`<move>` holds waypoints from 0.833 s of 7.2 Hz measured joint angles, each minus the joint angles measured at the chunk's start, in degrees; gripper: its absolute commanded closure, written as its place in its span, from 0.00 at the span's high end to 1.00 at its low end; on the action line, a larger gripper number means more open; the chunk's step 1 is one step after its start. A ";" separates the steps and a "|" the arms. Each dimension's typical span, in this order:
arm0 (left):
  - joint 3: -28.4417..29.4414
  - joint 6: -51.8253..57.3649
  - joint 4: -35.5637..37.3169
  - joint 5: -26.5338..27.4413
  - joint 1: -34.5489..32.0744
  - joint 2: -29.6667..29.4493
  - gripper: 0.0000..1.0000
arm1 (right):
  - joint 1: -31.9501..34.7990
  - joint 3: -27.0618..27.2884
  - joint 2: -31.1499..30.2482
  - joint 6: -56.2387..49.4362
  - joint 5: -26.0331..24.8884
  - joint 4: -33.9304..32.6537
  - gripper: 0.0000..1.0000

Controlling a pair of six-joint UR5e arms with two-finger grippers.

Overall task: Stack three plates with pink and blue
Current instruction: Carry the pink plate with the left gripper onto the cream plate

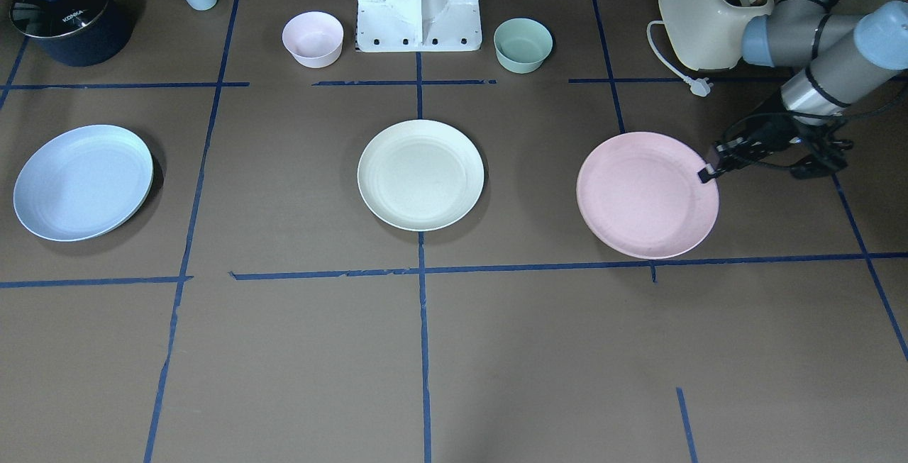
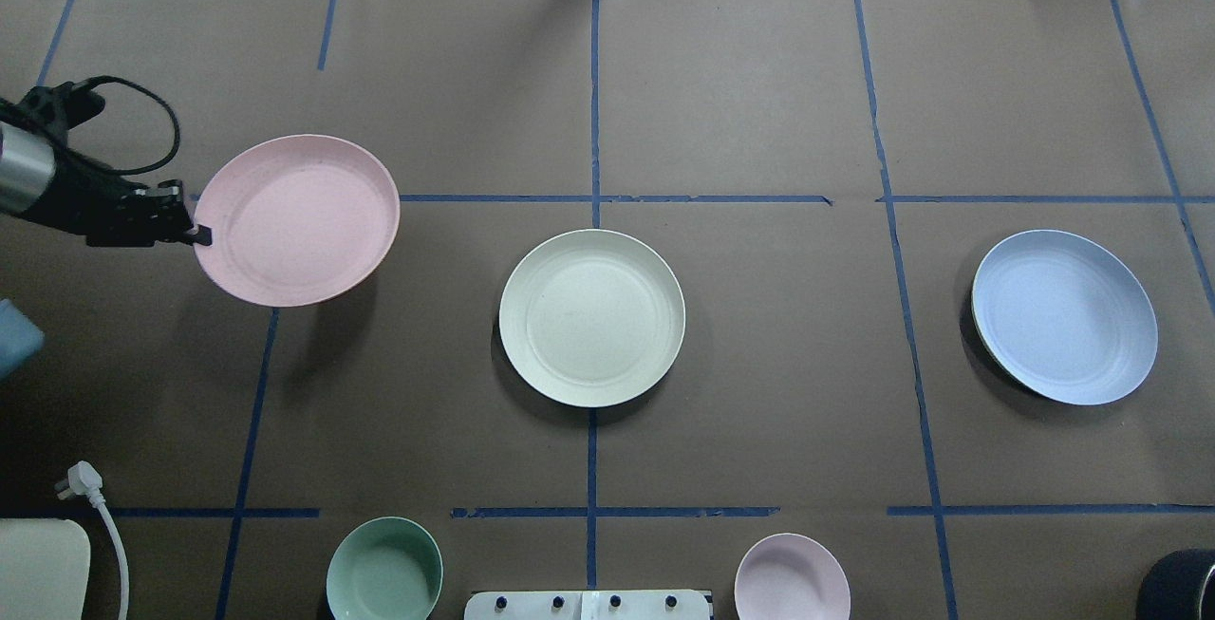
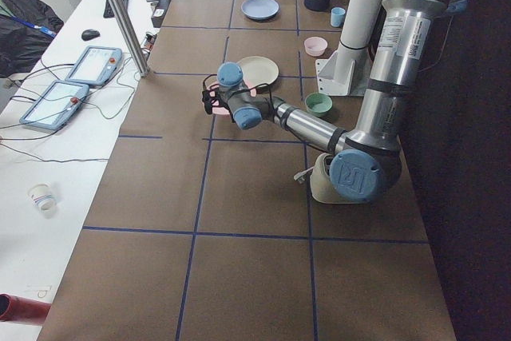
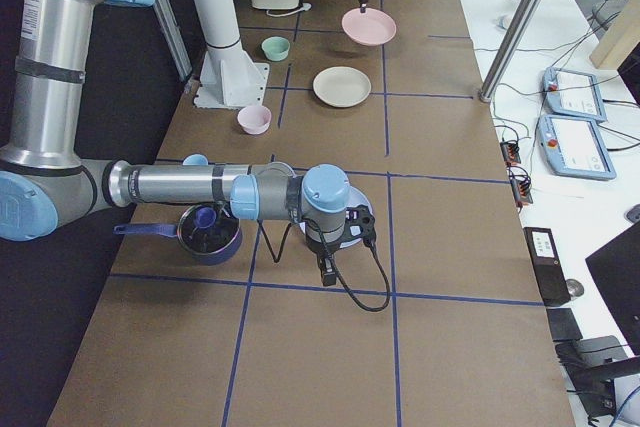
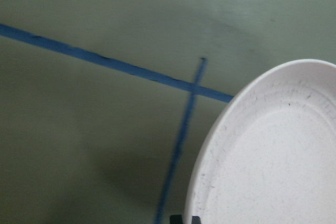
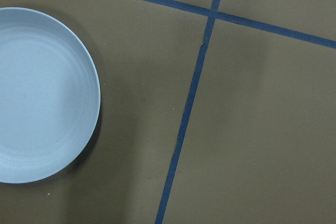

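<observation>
**A:** Where's the pink plate [image 2: 296, 219]?

**B:** Pinched at its rim by the left gripper [image 2: 195, 235], seemingly lifted, on the robot's left of the cream plate [image 2: 591, 317].

**A:** Which step?

**B:** Carrying, I'd judge. Next, centre it over the cream plate and lower it level. The blue plate [image 2: 1063, 316] lies on the opposite side. The right gripper [image 4: 326, 269] is near it, and it is empty.
</observation>
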 measured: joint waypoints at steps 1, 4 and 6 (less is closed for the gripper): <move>-1.50 -3.14 5.50 3.54 4.48 -4.55 0.00 | -0.01 -0.03 0.00 0.00 -0.02 0.00 1.00; -0.90 -9.85 13.68 15.22 16.99 -14.54 0.00 | -0.02 -0.10 0.00 -0.02 -0.14 0.00 1.00; -0.42 -10.48 14.16 16.49 19.23 -16.00 1.00 | -0.02 -0.19 0.00 -0.07 -0.17 0.00 1.00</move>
